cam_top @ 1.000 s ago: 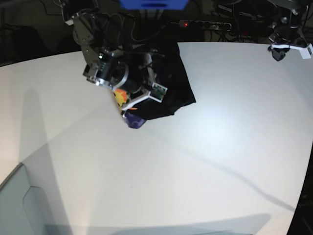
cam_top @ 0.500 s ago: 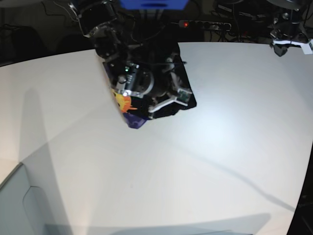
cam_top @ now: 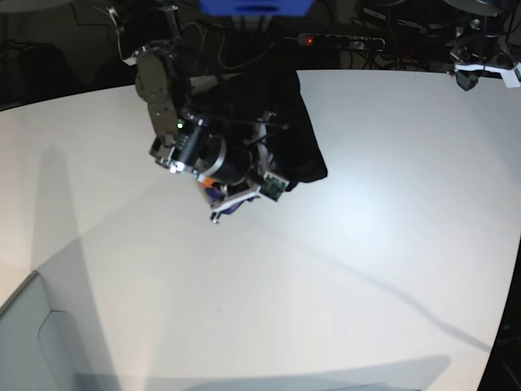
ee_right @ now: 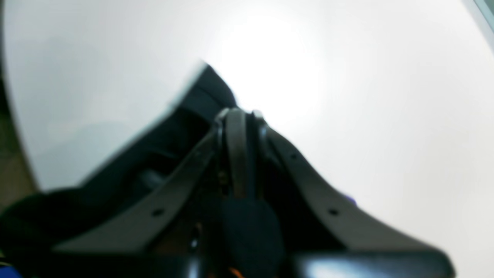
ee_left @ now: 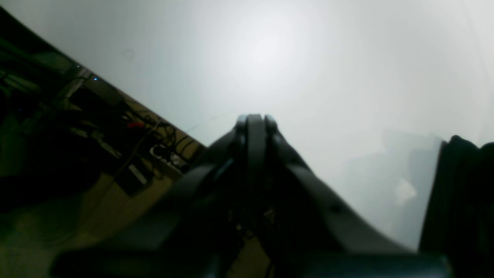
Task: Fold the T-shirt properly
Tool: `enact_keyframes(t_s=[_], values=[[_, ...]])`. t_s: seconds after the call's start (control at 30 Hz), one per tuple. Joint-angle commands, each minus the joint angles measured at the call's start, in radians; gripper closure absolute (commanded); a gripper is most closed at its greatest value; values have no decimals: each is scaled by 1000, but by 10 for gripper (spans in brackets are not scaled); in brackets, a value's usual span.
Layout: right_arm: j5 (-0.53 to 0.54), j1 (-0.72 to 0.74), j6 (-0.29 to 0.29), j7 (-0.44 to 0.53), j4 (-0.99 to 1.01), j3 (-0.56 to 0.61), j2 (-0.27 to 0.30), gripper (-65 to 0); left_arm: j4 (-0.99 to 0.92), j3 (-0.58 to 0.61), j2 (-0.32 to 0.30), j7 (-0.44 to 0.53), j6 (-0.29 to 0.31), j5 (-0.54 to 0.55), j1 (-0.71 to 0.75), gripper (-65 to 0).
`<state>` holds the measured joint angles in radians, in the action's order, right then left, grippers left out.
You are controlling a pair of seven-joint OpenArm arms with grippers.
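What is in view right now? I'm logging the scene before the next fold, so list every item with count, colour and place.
T-shirt: one, black with a bit of purple and orange print showing, bunched at the far edge of the table, partly under the right arm.
Table: one, white, fills most of the base view.
Power strip: one, dark with a red light, behind the table's far edge.
Box: one, blue, top centre of the base view.
Right gripper: one, dark, shut, over the T-shirt.
Left gripper: one, dark, shut, empty, raised at the table's far corner.
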<state>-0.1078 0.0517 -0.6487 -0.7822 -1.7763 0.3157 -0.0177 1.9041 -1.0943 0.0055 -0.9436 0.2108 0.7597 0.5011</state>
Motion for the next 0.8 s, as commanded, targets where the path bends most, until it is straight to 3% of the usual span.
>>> enact_keyframes(t_s=[0.0, 0.43, 0.63, 0.77], values=[[13, 23, -1, 28, 17, 6, -9, -1, 18, -7, -9, 15, 3, 14, 8, 0], [15, 58, 2, 148, 375, 26, -123, -1, 18, -7, -16, 13, 3, 14, 11, 0], [15, 55, 2, 198, 407, 82, -121, -1, 18, -7, -16, 13, 3, 14, 8, 0], [18, 4, 2, 182, 209, 56, -70, -1, 18, -4, -16, 13, 3, 14, 5, 0]])
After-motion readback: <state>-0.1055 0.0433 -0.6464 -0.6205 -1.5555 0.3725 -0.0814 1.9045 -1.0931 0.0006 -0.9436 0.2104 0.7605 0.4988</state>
